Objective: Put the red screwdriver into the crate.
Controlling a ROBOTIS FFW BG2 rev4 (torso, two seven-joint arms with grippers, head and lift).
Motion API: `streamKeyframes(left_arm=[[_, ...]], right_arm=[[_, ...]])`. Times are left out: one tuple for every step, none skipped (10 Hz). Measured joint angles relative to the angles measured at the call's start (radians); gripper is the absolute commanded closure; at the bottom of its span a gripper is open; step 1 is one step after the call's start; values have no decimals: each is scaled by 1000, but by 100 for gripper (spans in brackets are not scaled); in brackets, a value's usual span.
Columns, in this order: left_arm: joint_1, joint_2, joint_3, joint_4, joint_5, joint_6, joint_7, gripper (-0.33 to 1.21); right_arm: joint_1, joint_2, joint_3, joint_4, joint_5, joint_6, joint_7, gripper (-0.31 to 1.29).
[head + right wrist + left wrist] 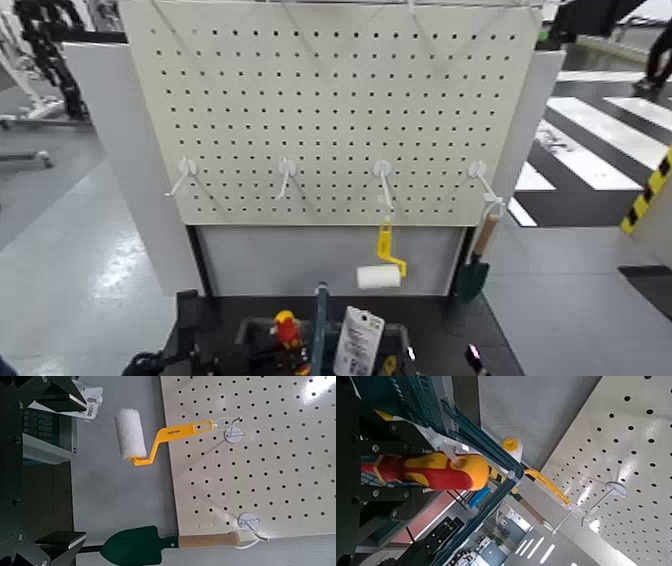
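1. Pale pegboard (340, 115) fills the upper middle of the head view, with grey floor (60, 240) on one side and broad white stripes (590, 130) on dark ground at the other. A person's dark-clothed leg (658, 60) shows at the far right edge.
2. Four white hooks stand out from the board in a row. The yellow-handled paint roller (385, 262) hangs from the third, counting from the left, its white sleeve lowermost. From the fourth hangs the dark green trowel (473, 272), wooden handle up and blade down.
3. Below the board, on the dark bench (435, 312), sits the crate (400, 332), cut off by the lower edge of the head view. Its central handle bar (320, 325) stands upright, and the white printed tag (358, 342) is just beside that bar, on the right.
4. The red screwdriver (288, 330) is at the crate, on the left side of the bar, with the red and yellow end of its handle uppermost. Its shaft is hidden, so how far down it reaches cannot be told.
5. At the screwdriver's handle is the left gripper (415, 469), one part of it on either side. Whether it grips the handle or has let go, I cannot tell.
6. The right gripper (73, 471) waits near the crate's other side, its fingers spread well apart and holding nothing.
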Motion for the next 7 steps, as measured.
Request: streamKeyframes(left_arm=[[0,0,2,0,0,-4,-1,8],[2,-1,6,0,0,-13,-1,11],[5,-2,13,-2,-1,-23,1,10],[7,-1,21,-5,-4,-34,3,10],[9,-1,30,-13,-11,-47,5,10],[10,0,39,-23,-18,-60,7,10],[11,1,49,-37,-27,-77,16,10]], right_arm=[[1,0,0,0,-1,0,0,16],[1,0,0,0,-1,-1,0,16],[1,0,0,0,-2,-1,0,16],[1,0,0,-1,-2,-1,0,16],[1,0,0,-1,-3,0,0,16],[2,0,0,-2,-3,1,0,16],[3,0,0,-3,-3,1,0,16]])
